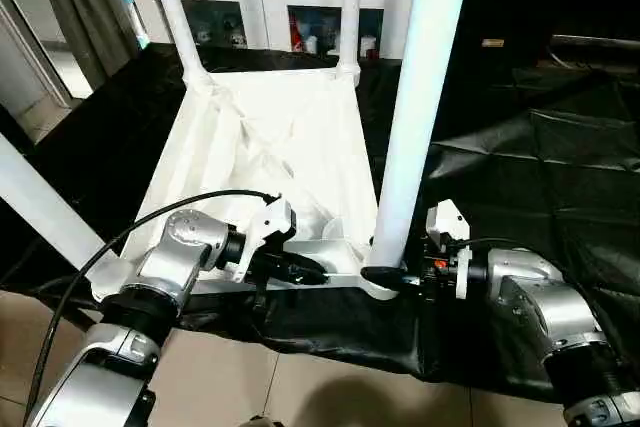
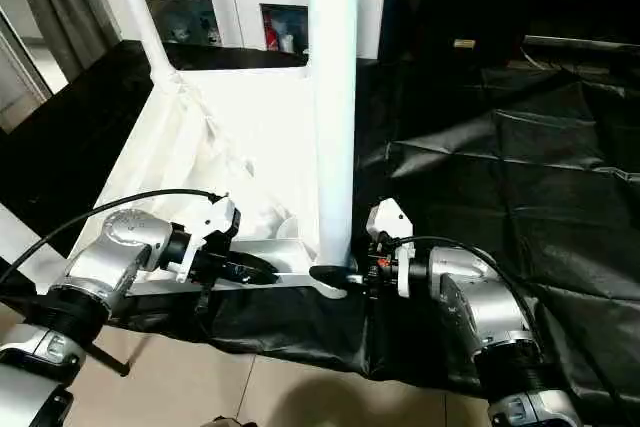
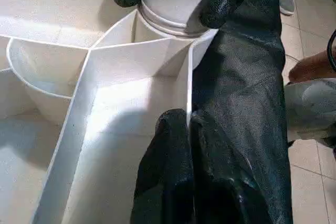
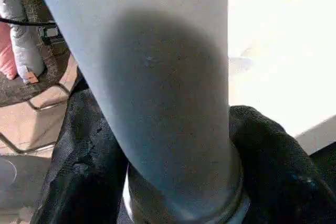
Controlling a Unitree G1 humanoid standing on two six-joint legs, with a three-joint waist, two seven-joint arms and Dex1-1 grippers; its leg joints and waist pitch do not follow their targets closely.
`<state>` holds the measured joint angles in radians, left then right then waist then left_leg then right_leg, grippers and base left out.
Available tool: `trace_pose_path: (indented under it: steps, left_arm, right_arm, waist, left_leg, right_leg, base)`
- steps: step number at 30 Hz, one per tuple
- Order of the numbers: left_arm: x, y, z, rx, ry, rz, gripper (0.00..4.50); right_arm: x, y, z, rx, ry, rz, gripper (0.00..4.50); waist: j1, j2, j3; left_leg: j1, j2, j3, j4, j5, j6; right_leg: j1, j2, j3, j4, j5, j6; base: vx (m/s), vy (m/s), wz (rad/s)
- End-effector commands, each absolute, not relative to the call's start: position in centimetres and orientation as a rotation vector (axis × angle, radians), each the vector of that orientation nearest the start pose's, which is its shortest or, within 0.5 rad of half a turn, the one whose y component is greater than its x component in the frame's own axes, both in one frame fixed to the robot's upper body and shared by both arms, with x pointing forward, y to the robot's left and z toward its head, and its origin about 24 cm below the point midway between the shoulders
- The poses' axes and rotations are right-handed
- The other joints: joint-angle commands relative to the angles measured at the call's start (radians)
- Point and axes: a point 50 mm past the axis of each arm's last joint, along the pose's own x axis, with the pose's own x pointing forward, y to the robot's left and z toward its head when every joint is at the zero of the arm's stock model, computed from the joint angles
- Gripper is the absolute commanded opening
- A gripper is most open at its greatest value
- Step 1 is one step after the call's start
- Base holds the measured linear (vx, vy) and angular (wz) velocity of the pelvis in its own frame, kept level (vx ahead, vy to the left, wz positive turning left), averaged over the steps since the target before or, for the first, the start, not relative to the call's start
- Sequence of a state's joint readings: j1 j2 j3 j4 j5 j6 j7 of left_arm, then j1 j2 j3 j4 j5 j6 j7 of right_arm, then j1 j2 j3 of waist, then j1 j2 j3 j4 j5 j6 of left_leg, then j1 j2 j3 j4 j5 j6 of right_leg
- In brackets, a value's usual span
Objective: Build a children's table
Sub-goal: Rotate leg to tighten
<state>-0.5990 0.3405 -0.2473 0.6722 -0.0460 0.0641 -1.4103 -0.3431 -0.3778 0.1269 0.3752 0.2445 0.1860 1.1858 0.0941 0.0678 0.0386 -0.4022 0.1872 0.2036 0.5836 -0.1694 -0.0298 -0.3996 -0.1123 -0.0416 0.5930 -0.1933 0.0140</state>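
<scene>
Head views: the rectangular white moulded plastic table top (image 1: 270, 137) lies ribbed underside up on a black sheet (image 1: 540, 167). Long white tubular legs stand in its round corner sockets; the nearest leg (image 1: 415, 107) is seated in the near right socket (image 3: 173, 22).

Left wrist view: the left gripper (image 3: 181, 124) is clamped on the top's near rim.

Right wrist view: the right gripper (image 4: 178, 182) is clamped around that leg's base.

A black sheet (image 1: 560, 167) covers a raised work table; on it, left of centre, lies the upturned white table (image 1: 270, 137).
</scene>
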Motion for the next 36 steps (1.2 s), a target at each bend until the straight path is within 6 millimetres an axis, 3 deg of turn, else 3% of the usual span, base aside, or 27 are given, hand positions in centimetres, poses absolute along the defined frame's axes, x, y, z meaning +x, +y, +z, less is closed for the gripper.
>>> trace_pose_path:
  steps: [1, 3, 5, 8, 10, 11, 13, 15, 16, 19, 21, 23, 24, 29, 34, 36]
  left_arm:
    - [30.8, 12.4, 4.9, 0.244, 0.418, -1.523, 0.0]
    - [30.9, 12.3, 5.0, 0.244, 0.412, -1.514, 0.0]
    - [31.1, 12.0, 5.0, 0.245, 0.395, -1.482, 0.0]
    - [31.9, 11.1, 4.8, 0.257, 0.374, -1.382, 0.0]
    - [32.5, 10.3, 4.7, 0.257, 0.356, -1.313, 0.0]
    - [33.0, 9.2, 4.7, 0.242, 0.34, -1.256, 0.0]
    - [33.3, 7.9, 4.6, 0.236, 0.33, -1.212, 0.0]
    - [33.3, 7.6, 4.6, 0.232, 0.328, -1.202, 0.0]
    - [33.4, 6.4, 4.6, 0.218, 0.314, -1.175, 0.0]
    - [33.3, 4.8, 4.6, 0.205, 0.294, -1.167, 0.0]
    - [33.1, 4.0, 4.7, 0.196, 0.284, -1.182, 0.0]
    - [33.1, 3.8, 4.7, 0.198, 0.28, -1.189, 0.0]
    - [33.1, 3.8, 4.7, 0.198, 0.28, -1.196, 0.0]
    - [32.8, 5.0, 4.7, 0.209, 0.292, -1.273, 0.0]
    - [32.5, 6.8, 4.6, 0.242, 0.312, -1.347, 0.0]
    - [32.1, 8.5, 4.5, 0.264, 0.34, -1.416, 0.0]
  right_arm:
    - [27.4, -14.7, 3.6, 0.033, 0.339, 1.272, 2.59]
    - [27.3, -14.7, 3.5, 0.037, 0.34, 1.263, 2.58]
    - [27.3, -14.5, 3.0, 0.039, 0.344, 1.226, 2.57]
    - [27.9, -14.3, 1.6, 0.028, 0.361, 1.041, 2.56]
    - [28.6, -14.2, 0.8, 0.017, 0.377, 0.906, 2.55]
    - [29.3, -14.0, 0.0, 0.024, 0.397, 0.766, 2.54]
    - [29.8, -13.5, -0.5, 0.057, 0.411, 0.649, 2.53]
    - [29.9, -13.3, -0.6, 0.065, 0.412, 0.626, 2.53]
    - [30.1, -12.7, -0.8, 0.078, 0.42, 0.569, 2.53]
    - [30.1, -11.2, -0.9, 0.065, 0.407, 0.572, 2.53]
    - [30.1, -10.1, -0.5, 0.105, 0.379, 0.624, 2.53]
    - [30.2, -9.8, -0.2, 0.135, 0.362, 0.642, 3.09]
    - [30.2, -9.8, -0.1, 0.143, 0.36, 0.653, 3.09]
    - [29.9, -10.8, 0.7, 0.1, 0.344, 0.792, 3.41]
    - [29.4, -12.2, 1.7, 0.088, 0.327, 0.927, 3.41]
    - [29.1, -13.8, 2.4, 0.053, 0.326, 1.02, 3.41]
  waist:
    - [-0.002, -0.008, -0.056]
    - [-0.002, -0.003, -0.054]
    - [-0.001, -0.004, -0.053]
    - [-0.005, -0.005, -0.048]
    - [-0.014, -0.005, -0.04]
    - [-0.023, -0.009, -0.035]
    - [-0.031, -0.009, -0.031]
    - [-0.041, -0.011, -0.031]
    - [-0.043, -0.011, -0.031]
    - [-0.045, -0.011, -0.029]
    - [-0.046, -0.009, -0.03]
    - [-0.045, -0.007, -0.032]
    - [-0.045, -0.007, -0.034]
    - [-0.041, -0.01, -0.04]
    - [-0.027, -0.011, -0.049]
    - [-0.023, -0.011, -0.057]
  left_leg:
    - [0.032, 0.043, -0.016, -0.072, -0.215, 0.063]
    - [0.033, 0.044, -0.016, -0.073, -0.228, 0.058]
    - [0.033, 0.044, -0.017, -0.075, -0.249, 0.049]
    - [0.033, 0.043, -0.018, -0.082, -0.308, 0.018]
    - [0.037, 0.04, -0.02, -0.088, -0.374, -0.013]
    - [0.042, 0.037, -0.027, -0.093, -0.433, -0.044]
    - [0.044, 0.034, -0.035, -0.098, -0.477, -0.063]
    - [0.046, 0.033, -0.04, -0.1, -0.503, -0.063]
    - [0.047, 0.032, -0.04, -0.101, -0.505, -0.058]
    - [0.06, 0.031, -0.039, -0.104, -0.512, -0.043]
    - [0.058, 0.031, -0.04, -0.107, -0.523, -0.039]
    - [0.057, 0.033, -0.042, -0.111, -0.523, -0.037]
    - [0.052, 0.034, -0.042, -0.115, -0.508, -0.035]
    - [0.047, 0.035, -0.034, -0.112, -0.459, -0.019]
    - [0.039, 0.038, -0.023, -0.101, -0.332, 0.035]
    - [0.034, 0.039, -0.02, -0.089, -0.244, 0.07]
  right_leg:
    - [0.037, -0.031, 0.018, -0.052, -0.061, -0.272]
    - [0.035, -0.03, 0.019, -0.055, -0.065, -0.272]
    - [0.035, -0.032, 0.019, -0.056, -0.083, -0.272]
    - [0.033, -0.035, 0.021, -0.064, -0.17, -0.252]
    - [0.025, -0.038, 0.022, -0.078, -0.287, -0.224]
    - [0.021, -0.04, 0.022, -0.089, -0.423, -0.181]
    - [0.018, -0.042, 0.02, -0.1, -0.519, -0.141]
    - [0.017, -0.042, 0.018, -0.109, -0.564, -0.111]
    - [0.017, -0.041, 0.018, -0.112, -0.566, -0.107]
    - [0.01, -0.04, 0.017, -0.129, -0.568, -0.103]
    - [0.012, -0.038, 0.016, -0.129, -0.559, -0.102]
    - [0.015, -0.037, 0.016, -0.127, -0.528, -0.109]
    - [0.02, -0.037, 0.017, -0.122, -0.485, -0.118]
    - [0.027, -0.037, 0.021, -0.111, -0.364, -0.161]
    - [0.039, -0.04, 0.021, -0.097, -0.259, -0.198]
    - [0.045, -0.038, 0.015, -0.083, -0.148, -0.234]
  base:
    - [0.0, 0.0, 0.0]
    - [0.0, 0.0, 0.0]
    - [0.0, 0.0, 0.0]
    - [0.0, 0.0, 0.0]
    - [-0.026, -0.001, -0.01]
    - [-0.065, 0.004, -0.06]
    - [-0.064, 0.006, -0.07]
    - [-0.052, 0.01, -0.06]
    - [0.0, 0.0, 0.0]
    - [0.0, 0.0, 0.0]
    - [0.0, 0.0, 0.0]
    - [0.0, 0.0, 0.0]
    - [0.0, 0.0, 0.0]
    - [0.0, 0.0, 0.0]
    - [0.01, -0.004, 0.0]
    - [0.062, -0.019, 0.0]
